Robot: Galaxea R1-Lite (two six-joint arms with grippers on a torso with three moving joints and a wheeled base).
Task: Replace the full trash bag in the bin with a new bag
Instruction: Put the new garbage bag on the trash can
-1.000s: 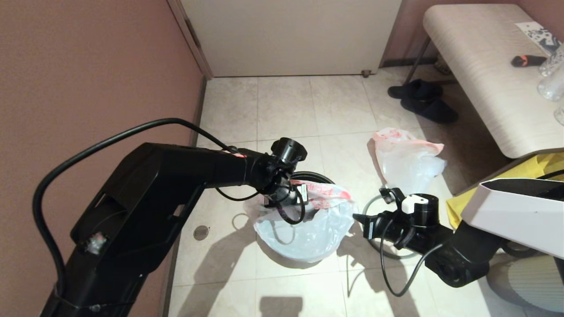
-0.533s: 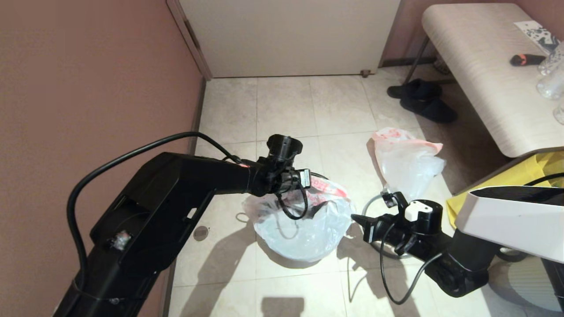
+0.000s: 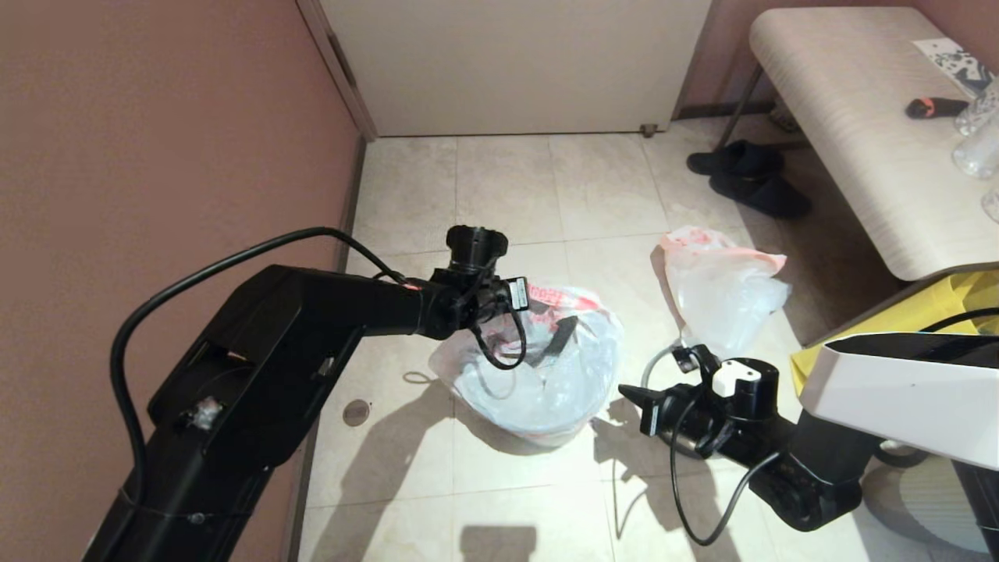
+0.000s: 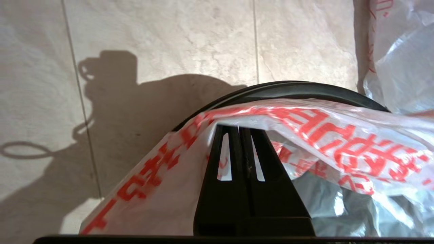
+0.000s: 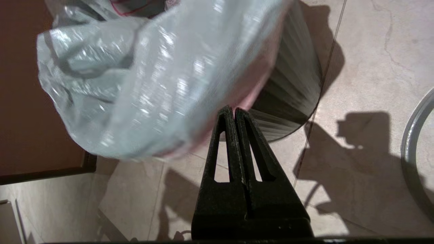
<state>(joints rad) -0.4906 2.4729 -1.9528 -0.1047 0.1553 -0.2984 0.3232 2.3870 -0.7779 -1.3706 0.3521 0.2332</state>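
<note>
The new bag, thin white plastic with red print along its rim, is draped over the bin and hides nearly all of it in the head view. The bin's black rim and ribbed side show in the wrist views. My left gripper is shut on the bag's far rim, its fingers tucked under the printed band. My right gripper is low at the bin's right side, shut with its tips just clear of the bag's pink hem. The grey hoop lies on the floor beside it.
A lumpy white bag lies on the tiles right of the bin. Black slippers sit under a bench; a yellow bag is at the right. The wall runs close on the left, with a floor drain.
My left gripper has moved back and to the left, pulling the bag's printed rim up over the bin's far edge. The right gripper has crept slightly left.
</note>
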